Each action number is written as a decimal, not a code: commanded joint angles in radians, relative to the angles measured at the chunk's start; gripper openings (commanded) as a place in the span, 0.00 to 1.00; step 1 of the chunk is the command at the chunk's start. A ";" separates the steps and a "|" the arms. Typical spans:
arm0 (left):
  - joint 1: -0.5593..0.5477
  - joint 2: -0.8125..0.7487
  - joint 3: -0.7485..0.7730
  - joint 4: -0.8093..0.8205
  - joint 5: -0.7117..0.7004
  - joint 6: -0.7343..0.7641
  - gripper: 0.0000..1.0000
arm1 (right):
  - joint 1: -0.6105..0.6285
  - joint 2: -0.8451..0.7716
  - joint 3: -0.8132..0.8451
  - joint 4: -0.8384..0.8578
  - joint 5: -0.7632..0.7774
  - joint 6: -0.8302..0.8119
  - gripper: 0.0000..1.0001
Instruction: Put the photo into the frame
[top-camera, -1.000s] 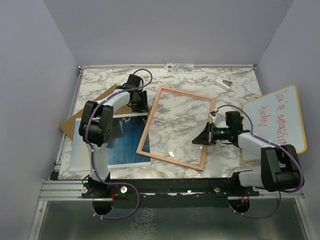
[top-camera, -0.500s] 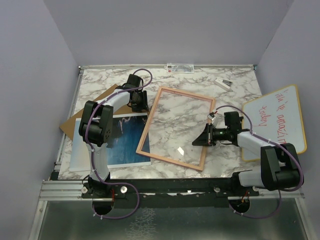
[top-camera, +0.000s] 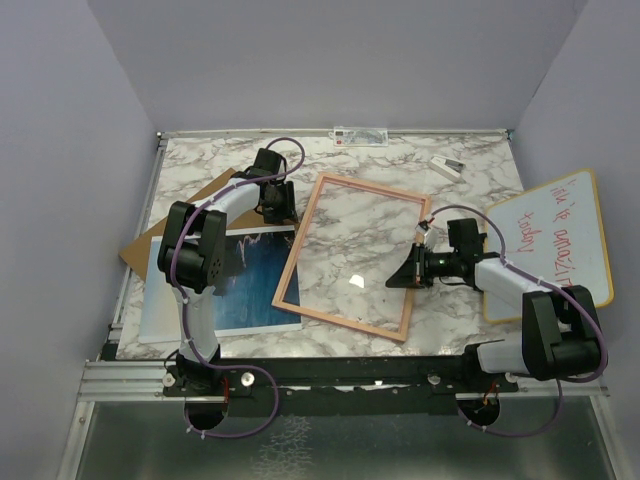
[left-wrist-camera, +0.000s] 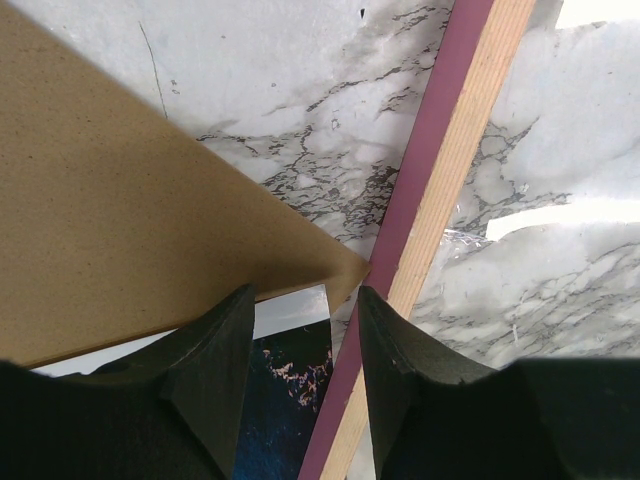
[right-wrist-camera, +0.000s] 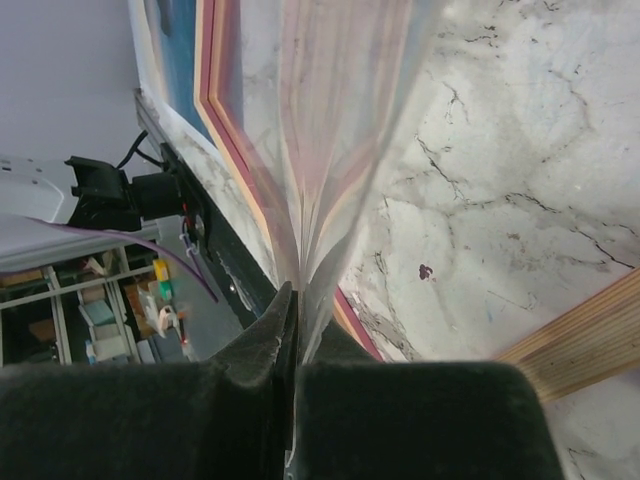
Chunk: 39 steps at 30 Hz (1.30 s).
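The frame (top-camera: 340, 319) lies wood-back up in the middle of the table; its pink and wood rim (left-wrist-camera: 450, 170) crosses the left wrist view. My right gripper (top-camera: 404, 278) is shut on the right edge of the clear pane (right-wrist-camera: 340, 130) and holds that edge raised off the frame's rim (right-wrist-camera: 590, 335). The photo (top-camera: 250, 275) lies flat to the left of the frame, with the brown backing board (top-camera: 160, 235) under its far corner. My left gripper (top-camera: 275, 205) is open, with its fingers either side of the board's corner (left-wrist-camera: 345, 275), above the photo (left-wrist-camera: 290, 370).
A wood-edged whiteboard (top-camera: 555, 240) with red writing lies at the right, close to my right arm. A small white object (top-camera: 447, 165) lies at the back right. A label strip (top-camera: 360, 133) sits on the back edge.
The glint on the pane has moved away from the near rim and my right gripper has shifted slightly down. The left arm has not moved.
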 joint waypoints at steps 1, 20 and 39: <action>-0.007 0.024 0.000 -0.003 -0.001 0.005 0.48 | 0.006 0.011 -0.001 0.036 -0.049 0.012 0.01; -0.016 0.019 -0.009 -0.003 -0.007 -0.003 0.48 | 0.007 0.061 -0.013 0.137 -0.156 0.136 0.01; -0.019 0.027 0.017 -0.003 -0.003 -0.013 0.48 | 0.007 0.131 0.022 -0.039 -0.085 0.110 0.01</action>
